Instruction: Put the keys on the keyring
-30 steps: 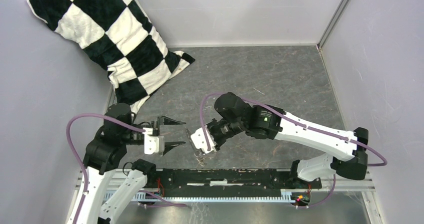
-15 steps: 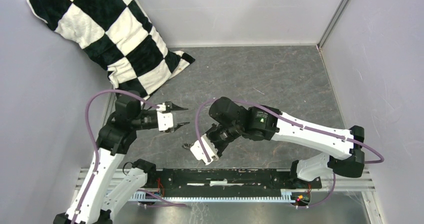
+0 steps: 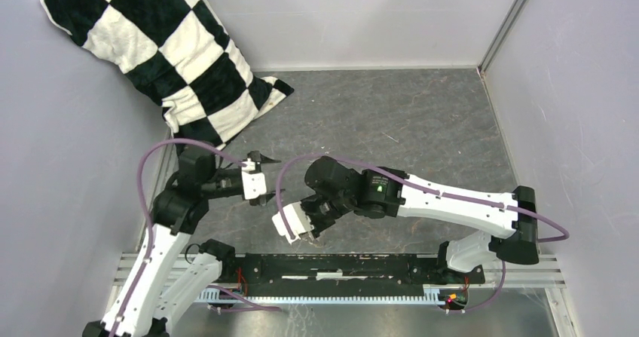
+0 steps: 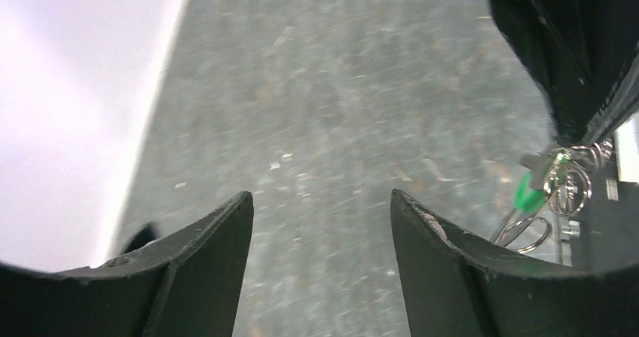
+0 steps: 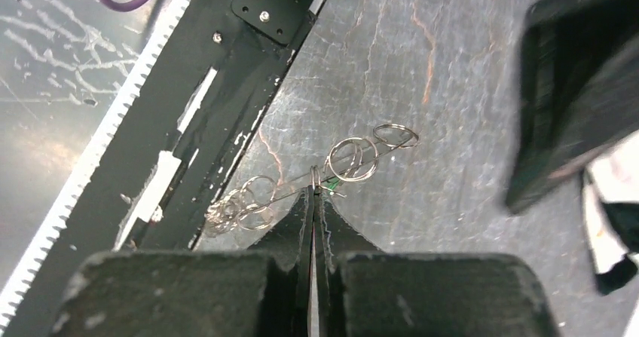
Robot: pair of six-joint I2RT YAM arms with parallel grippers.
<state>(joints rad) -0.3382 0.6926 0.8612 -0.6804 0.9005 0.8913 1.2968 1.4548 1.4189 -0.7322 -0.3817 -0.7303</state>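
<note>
**Top external view.** The left claw point(image 3: 265, 179) hangs over the left part of the grey table point(image 3: 407, 118), its jaws spread wide and nothing between them. The right claw point(image 3: 307, 236) sits just beside it, nearer the front edge, angled down toward the table. Its jaws are hidden from this camera, and the keyring is too small to make out. A black-and-white checkered pillow point(image 3: 151, 50) leans in the far left corner. A black rail point(image 3: 339, 265) runs along the near edge.

**Left wrist view.** Both fingers point(image 4: 203, 269) of the left claw point(image 4: 320, 197) stand well apart over bare table point(image 4: 339, 88). At the right edge, the dark right claw point(image 4: 573, 65) points down. The keyring point(image 4: 567, 182) hangs from its tip as a cluster of silvery loops. The key point(image 4: 529, 192), with its green tag, lies against those loops. Whether it is threaded on cannot be determined.

**Right wrist view.** The right claw point(image 5: 313, 201) is pressed closed on the thin wire of the keyring point(image 5: 286, 194). The wire runs slantwise across the tip, with small rings point(image 5: 353, 158) strung on both sides. The green of the key point(image 5: 329, 182) shows just beyond the fingertips, touching the rings. The left claw point(image 5: 573, 88) appears dark and blurred at the right. The black rail point(image 5: 226, 88) crosses the upper left.
</note>
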